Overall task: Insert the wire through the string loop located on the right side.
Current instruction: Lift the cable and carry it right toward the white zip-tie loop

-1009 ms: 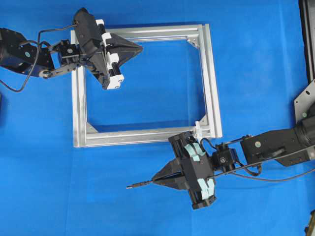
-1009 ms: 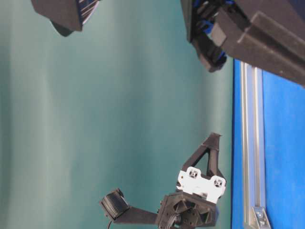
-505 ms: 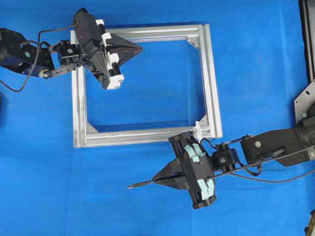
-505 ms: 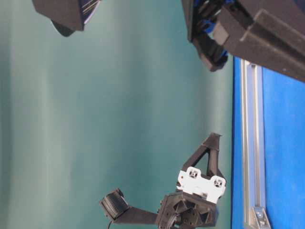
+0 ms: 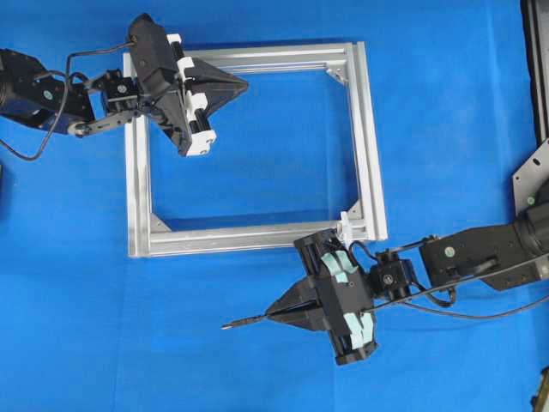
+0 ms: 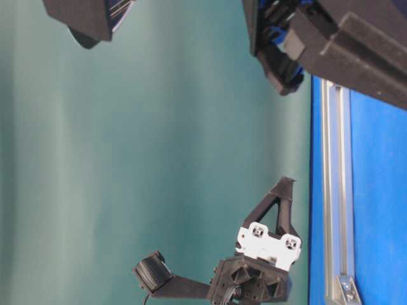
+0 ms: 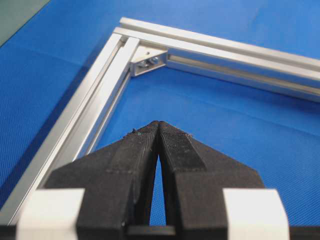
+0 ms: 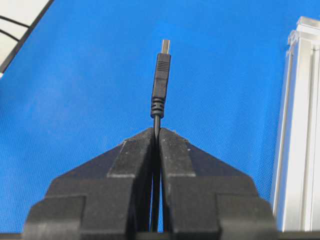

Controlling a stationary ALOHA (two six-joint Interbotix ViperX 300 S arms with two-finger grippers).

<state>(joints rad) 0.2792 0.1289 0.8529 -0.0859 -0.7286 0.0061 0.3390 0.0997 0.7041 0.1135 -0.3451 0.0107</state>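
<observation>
The wire's dark plug tip [image 5: 236, 324] [image 8: 161, 75] sticks out leftward from my right gripper [image 5: 268, 316] [image 8: 157, 130], which is shut on the wire just behind the plug. This gripper hovers over the blue mat below the silver frame's [image 5: 369, 129] bottom bar. The white string loop [image 5: 347, 225] sits at the frame's lower right corner, just above the right gripper's body. My left gripper [image 5: 244, 84] [image 7: 158, 122] is shut on nothing, above the frame's upper left part, pointing right.
A silver corner bracket [image 7: 149, 59] lies ahead of the left gripper. The frame's rail [image 8: 300, 125] runs along the right edge of the right wrist view. Black arm cables [image 5: 480, 311] trail on the right. Metal fixtures [image 5: 532, 176] stand at the right border.
</observation>
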